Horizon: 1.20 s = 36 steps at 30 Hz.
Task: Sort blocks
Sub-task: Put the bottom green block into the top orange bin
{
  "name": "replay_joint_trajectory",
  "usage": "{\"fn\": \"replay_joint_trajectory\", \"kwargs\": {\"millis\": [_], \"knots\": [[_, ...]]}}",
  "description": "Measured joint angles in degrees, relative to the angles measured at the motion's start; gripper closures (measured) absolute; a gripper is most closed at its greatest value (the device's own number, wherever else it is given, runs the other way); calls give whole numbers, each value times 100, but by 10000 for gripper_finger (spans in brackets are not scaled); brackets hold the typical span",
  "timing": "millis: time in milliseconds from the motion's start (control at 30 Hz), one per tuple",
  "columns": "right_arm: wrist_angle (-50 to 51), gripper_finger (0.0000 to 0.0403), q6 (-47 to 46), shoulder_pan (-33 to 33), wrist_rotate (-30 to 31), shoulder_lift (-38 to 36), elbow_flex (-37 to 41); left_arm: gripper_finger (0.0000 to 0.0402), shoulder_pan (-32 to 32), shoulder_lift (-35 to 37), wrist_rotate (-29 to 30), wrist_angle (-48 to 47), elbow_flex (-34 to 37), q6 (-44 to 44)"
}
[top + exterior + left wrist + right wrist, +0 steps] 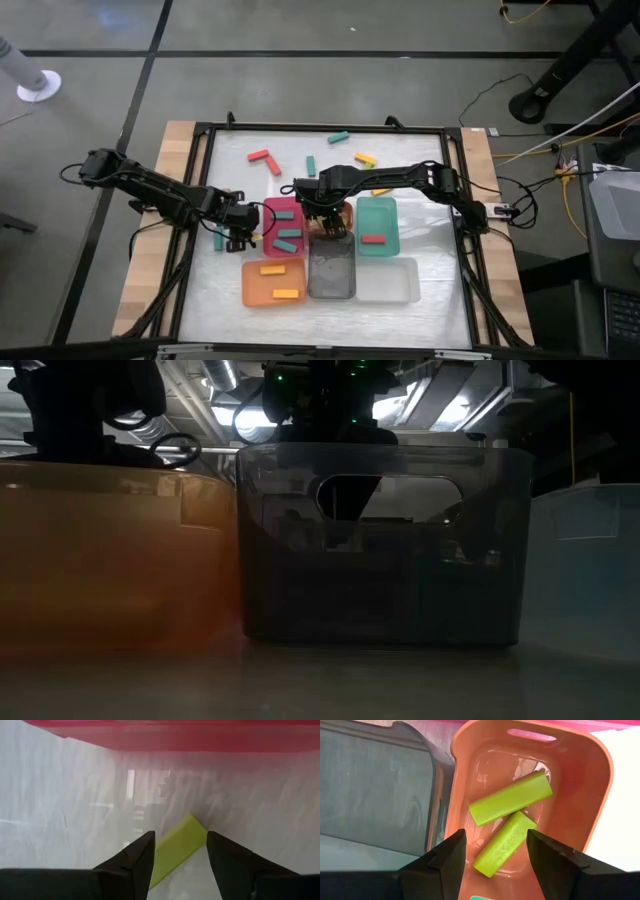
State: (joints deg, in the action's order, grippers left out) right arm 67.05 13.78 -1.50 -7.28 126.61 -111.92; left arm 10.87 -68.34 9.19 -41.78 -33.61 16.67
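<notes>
Trays crowd the middle of the white mat (420, 200), which lies inside a black frame on a plywood table (178, 140). Take the grey tray (331, 272) as your landmark. An orange tray (272, 282) touches its left side and holds two yellow-orange blocks (272, 270). A clear tray (388, 281) sits against its right side.

In the row just behind the grey tray, a small brown tray (600, 780) stands directly behind it. A pink tray (285, 227) holding teal blocks (288, 234) is behind and to the left. A teal tray (377, 225) with one red block (373, 239) is behind and to the right.

Your right gripper (496, 855) hangs over the brown tray with its fingers spread and nothing between them. Two lime green blocks (510, 797) lie touching each other inside that tray.

Your left gripper (180, 855) is low over the mat, left of the pink tray and well left of the grey tray. Its fingers are apart and straddle a lime green block (177, 847) that lies flat on the mat.

Farther behind the grey tray, loose blocks are scattered on the mat: two red (260, 155), two teal (338, 137), two yellow-orange and a lime green one.

Around the table you see grey floor with dark seams (150, 60). Cables (580, 150) trail to the right of the table.

In the low view the grey tray fills the centre, with ceiling ducts and lights (225, 380) above it.
</notes>
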Motion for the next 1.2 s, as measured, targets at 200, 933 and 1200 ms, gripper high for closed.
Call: {"fn": "replay_joint_trajectory", "kwargs": {"millis": [200,933,1200], "knots": [[-2,194,0,0,-1,0,0,233,0,-66,2,0,0,-2],[34,194,2,-2,-1,0,-2,285,2,-1054,-92,80,-4,2],[292,194,-33,-2,1,0,-227,320,-11,-1078,-240,-154,-277,140]]}}
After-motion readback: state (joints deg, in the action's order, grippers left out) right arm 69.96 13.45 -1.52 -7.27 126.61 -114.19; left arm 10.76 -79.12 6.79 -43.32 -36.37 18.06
